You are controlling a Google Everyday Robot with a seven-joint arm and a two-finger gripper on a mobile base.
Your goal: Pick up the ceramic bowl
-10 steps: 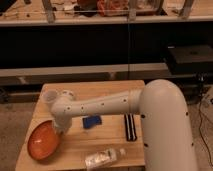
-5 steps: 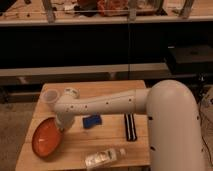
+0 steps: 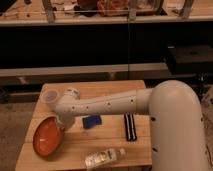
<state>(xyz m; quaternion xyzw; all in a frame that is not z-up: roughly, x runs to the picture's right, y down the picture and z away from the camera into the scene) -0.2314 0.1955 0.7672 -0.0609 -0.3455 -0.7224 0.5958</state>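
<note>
claw [image 3: 61, 125] at right rim of ceramic bowl [image 3: 46, 138] | cup [image 3: 49, 96] behind | bottle [image 3: 104, 157] front

White arm stretches left, its claw [image 3: 59, 123] hidden beneath the wrist.

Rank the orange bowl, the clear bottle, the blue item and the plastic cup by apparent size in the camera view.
1. orange bowl, tilted at the gripper
2. clear bottle
3. blue item and plastic cup: too alike to rank, cup partly hidden by the arm
</note>
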